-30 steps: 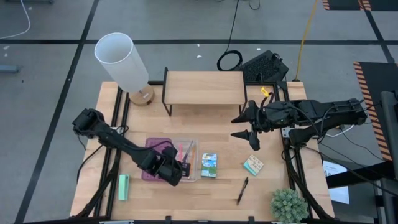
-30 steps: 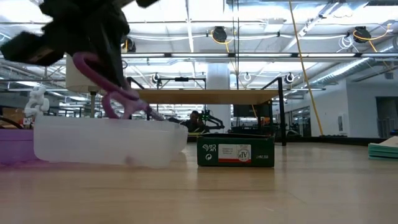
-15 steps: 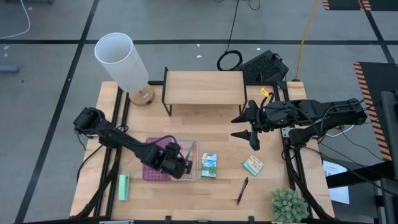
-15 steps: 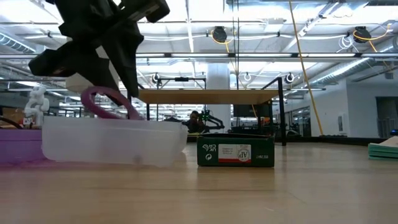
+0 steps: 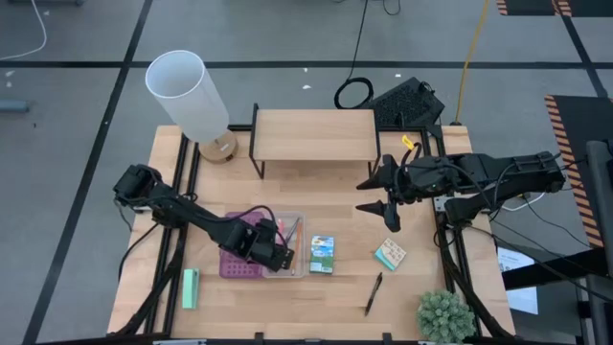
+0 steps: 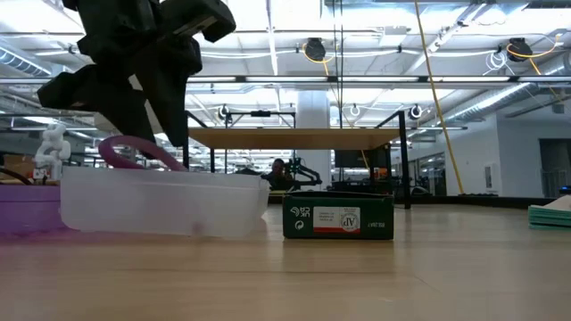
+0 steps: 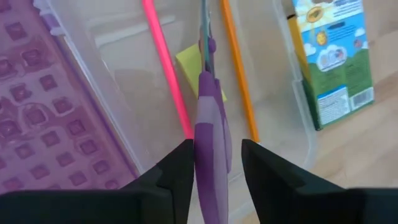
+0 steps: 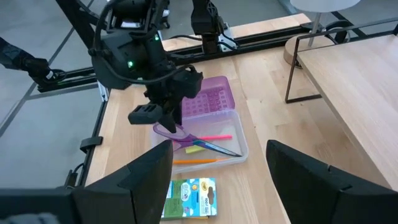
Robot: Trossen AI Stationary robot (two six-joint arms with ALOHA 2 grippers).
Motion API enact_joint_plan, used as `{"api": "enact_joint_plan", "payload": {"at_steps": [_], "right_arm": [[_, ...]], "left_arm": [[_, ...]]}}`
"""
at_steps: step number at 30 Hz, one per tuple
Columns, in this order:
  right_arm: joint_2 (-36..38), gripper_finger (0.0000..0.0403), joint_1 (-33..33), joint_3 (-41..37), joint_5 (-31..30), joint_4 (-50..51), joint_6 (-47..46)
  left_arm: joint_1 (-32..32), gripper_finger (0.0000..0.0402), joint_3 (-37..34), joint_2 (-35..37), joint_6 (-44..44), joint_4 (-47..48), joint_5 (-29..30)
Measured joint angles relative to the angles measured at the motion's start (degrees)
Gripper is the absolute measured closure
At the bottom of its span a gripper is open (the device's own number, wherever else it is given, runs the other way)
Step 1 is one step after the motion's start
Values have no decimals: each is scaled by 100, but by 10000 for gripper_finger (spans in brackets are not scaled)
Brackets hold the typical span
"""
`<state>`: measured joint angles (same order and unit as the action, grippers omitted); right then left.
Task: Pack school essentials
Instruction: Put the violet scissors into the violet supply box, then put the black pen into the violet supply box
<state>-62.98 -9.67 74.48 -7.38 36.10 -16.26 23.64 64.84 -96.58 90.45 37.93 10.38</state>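
Over the case's clear half [image 5: 287,247], the left gripper [image 7: 213,163] releases the purple scissors [image 7: 210,118] blade-down beside the pink pencil [image 7: 166,65] for packing, while the right gripper [image 5: 383,196] waits wide open at far right.

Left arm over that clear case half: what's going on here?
The left end effector is opening around the purple scissors, releasing them blade-first into the clear half of the case, where a pink pencil, an orange pencil and a small yellow piece already lie. The green-blue packet, pad and black pen sit on the table. The right end effector hangs open above the table.
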Motion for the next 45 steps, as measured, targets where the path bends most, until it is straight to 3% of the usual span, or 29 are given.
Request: {"api": "enact_joint_plan", "payload": {"at_steps": [7,13,21,26,33,37,45], "right_arm": [[0,152,0,0,11,101,-58],[0,152,0,0,13,177,-92],[0,152,-2,0,15,631,-850],[-8,152,-2,0,-46,877,-1947],[-100,152,-131,-4,-311,968,-4371],[-214,152,-520,-4,-379,1090,-5740],[-725,152,-1436,-4,-295,1088,-7503]], "left_arm": [[-136,281,11,351,-208,564,40],[-313,260,11,908,-598,696,120],[-356,277,11,1697,-800,634,625],[-358,295,11,1974,-1604,539,642],[-148,304,11,2152,-2324,527,620],[74,304,11,2175,-2440,479,620],[623,305,11,2175,-2438,382,697]]}}
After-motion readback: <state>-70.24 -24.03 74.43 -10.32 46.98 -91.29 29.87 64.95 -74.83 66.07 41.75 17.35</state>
